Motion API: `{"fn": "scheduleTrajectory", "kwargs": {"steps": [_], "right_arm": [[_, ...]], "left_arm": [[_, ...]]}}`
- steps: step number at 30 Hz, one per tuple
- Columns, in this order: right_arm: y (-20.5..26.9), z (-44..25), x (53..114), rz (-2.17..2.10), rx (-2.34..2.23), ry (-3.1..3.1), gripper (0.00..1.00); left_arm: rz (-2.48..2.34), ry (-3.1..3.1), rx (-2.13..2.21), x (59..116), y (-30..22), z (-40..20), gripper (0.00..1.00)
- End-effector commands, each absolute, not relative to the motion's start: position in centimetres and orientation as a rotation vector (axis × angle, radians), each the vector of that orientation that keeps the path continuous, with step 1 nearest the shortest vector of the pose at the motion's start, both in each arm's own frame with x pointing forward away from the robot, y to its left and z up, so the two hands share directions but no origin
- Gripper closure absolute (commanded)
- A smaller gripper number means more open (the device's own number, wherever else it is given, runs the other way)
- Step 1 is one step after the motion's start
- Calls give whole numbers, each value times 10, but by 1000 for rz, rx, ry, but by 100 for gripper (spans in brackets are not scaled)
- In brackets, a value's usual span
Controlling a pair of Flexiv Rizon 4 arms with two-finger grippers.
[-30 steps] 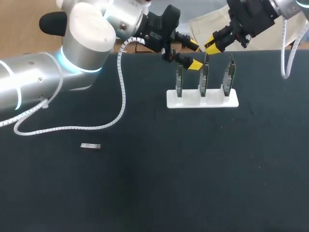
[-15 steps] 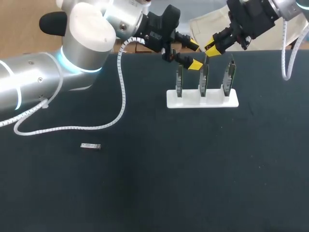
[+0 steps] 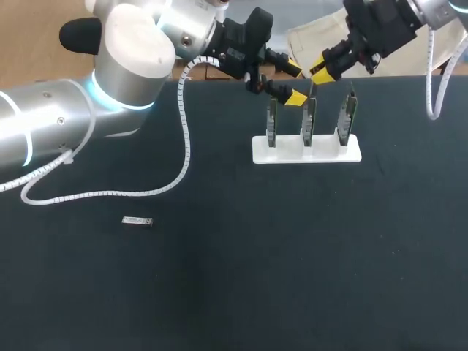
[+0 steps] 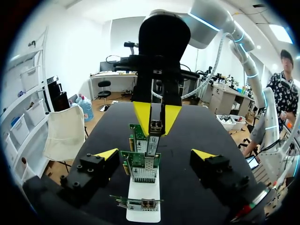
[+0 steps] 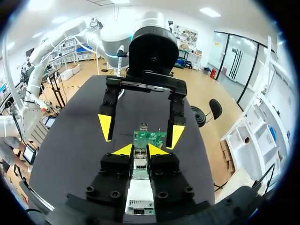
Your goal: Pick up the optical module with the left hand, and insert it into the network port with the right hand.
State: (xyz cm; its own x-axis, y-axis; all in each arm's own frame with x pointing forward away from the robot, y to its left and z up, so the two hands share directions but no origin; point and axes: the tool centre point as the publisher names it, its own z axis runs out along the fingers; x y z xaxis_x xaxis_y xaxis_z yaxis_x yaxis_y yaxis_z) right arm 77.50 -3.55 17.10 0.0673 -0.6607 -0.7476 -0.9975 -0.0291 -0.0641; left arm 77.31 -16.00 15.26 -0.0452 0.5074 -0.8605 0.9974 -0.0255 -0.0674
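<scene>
My right gripper (image 3: 320, 72) hangs over the middle one of three upright network cards (image 3: 308, 117) and is shut on a small metal optical module (image 5: 139, 165). The module (image 4: 153, 135) points down at that card's top edge. The cards stand in a white holder (image 3: 307, 149) at the back of the table. My left gripper (image 3: 294, 83) is open just left of the right one, facing it across the cards, with nothing between its fingers (image 4: 107, 153). A second optical module (image 3: 137, 221) lies flat on the black table at the left.
The black table top (image 3: 292, 256) stretches bare in front of the holder. My left arm's white cable (image 3: 179, 153) loops down onto the table left of the holder. The two grippers stand very close together above the cards.
</scene>
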Motion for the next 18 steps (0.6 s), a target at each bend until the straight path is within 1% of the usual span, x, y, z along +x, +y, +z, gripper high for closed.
{"fn": "scheduleTrajectory", "kwargs": {"steps": [1,18], "right_arm": [[-36,171,774,721,-1756,1652,100],[-37,168,773,703,-1784,1643,100]], "left_arm": [[-987,1622,1603,775,-160,153,0],[-987,1622,1603,775,-160,153,0]]}}
